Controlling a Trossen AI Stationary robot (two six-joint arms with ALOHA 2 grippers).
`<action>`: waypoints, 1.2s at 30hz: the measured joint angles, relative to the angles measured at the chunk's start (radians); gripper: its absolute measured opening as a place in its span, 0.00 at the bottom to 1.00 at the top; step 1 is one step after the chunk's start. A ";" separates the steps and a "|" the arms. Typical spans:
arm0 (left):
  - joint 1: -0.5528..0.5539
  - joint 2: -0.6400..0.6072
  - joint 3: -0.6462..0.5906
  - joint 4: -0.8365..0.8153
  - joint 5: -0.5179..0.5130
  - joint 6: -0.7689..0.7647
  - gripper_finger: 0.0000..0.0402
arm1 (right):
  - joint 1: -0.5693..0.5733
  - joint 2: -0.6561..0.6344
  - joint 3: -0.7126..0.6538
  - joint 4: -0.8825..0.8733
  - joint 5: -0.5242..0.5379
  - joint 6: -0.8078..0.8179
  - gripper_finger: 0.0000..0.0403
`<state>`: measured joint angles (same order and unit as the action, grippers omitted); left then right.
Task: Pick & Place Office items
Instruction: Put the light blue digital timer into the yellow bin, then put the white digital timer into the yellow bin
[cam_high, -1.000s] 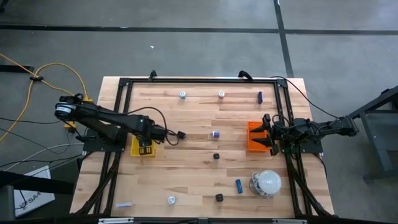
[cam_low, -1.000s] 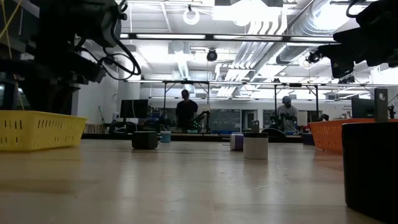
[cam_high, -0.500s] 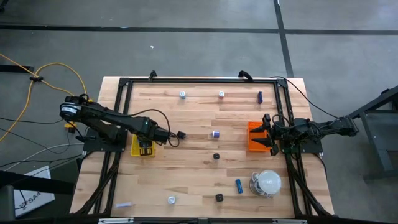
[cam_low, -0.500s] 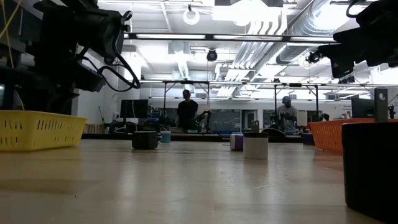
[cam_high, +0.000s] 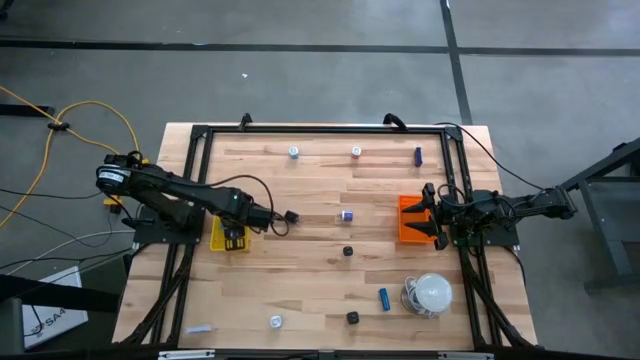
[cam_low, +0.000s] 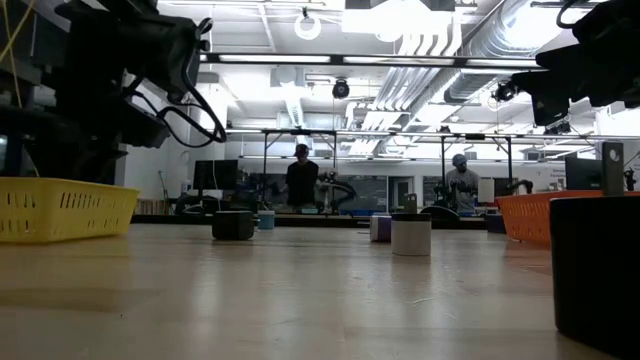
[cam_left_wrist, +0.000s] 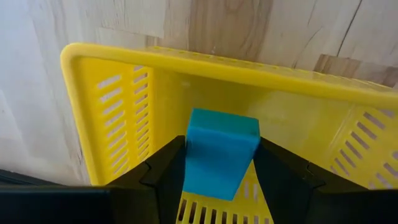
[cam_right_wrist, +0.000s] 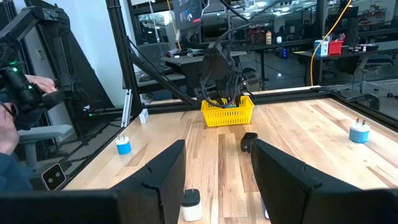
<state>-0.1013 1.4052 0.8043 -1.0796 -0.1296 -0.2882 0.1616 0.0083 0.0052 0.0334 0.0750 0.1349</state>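
Observation:
My left gripper (cam_left_wrist: 219, 149) hangs over the yellow tray (cam_left_wrist: 118, 99), shut on a light blue block (cam_left_wrist: 222, 134); the high view shows it there too (cam_high: 233, 238). My right gripper (cam_right_wrist: 217, 149) waits part open above the orange tray (cam_high: 408, 220), holding nothing. Small items rest scattered on the table: white-silver round bits (cam_high: 294, 152) (cam_high: 356, 152) (cam_high: 275, 321), blue sticks (cam_high: 418, 155) (cam_high: 384, 298), a purple piece (cam_high: 347, 215) and black blocks (cam_high: 292, 216) (cam_high: 348, 251) (cam_high: 352, 318). My left gripper pinches the light blue block by its two opposite sides (cam_left_wrist: 194, 163) between both fingers (cam_left_wrist: 166, 177). The fingers come from above, pointing down into the yellow tray. The block's free end sticks out past the fingertips over the tray's floor; whether it touches the floor I cannot tell.
A white dome with a coiled cable (cam_high: 432, 292) sits near the table's near right corner. A dark frame (cam_high: 200, 140) runs around the table edge. In the low view a black block (cam_low: 595, 270) stands close to the camera. People (cam_low: 301, 180) stand in the room behind.
My left arm has shifted slightly over the yellow tray, its upper links moving a little toward the table's right, then has held still. The right arm and the items on the table have kept their places.

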 joint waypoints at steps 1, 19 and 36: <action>0.005 0.000 0.000 0.001 0.003 0.002 0.44 | 0.000 0.000 0.000 0.000 0.000 0.000 0.42; 0.047 0.000 0.000 0.005 0.024 0.019 0.44 | 0.000 0.000 0.000 0.000 0.000 0.000 0.42; 0.045 -0.203 0.005 -0.004 0.024 -0.006 0.44 | 0.000 0.000 0.000 0.000 0.000 0.000 0.42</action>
<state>-0.0560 1.2017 0.8093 -1.0837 -0.1052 -0.2941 0.1616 0.0086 0.0053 0.0335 0.0750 0.1350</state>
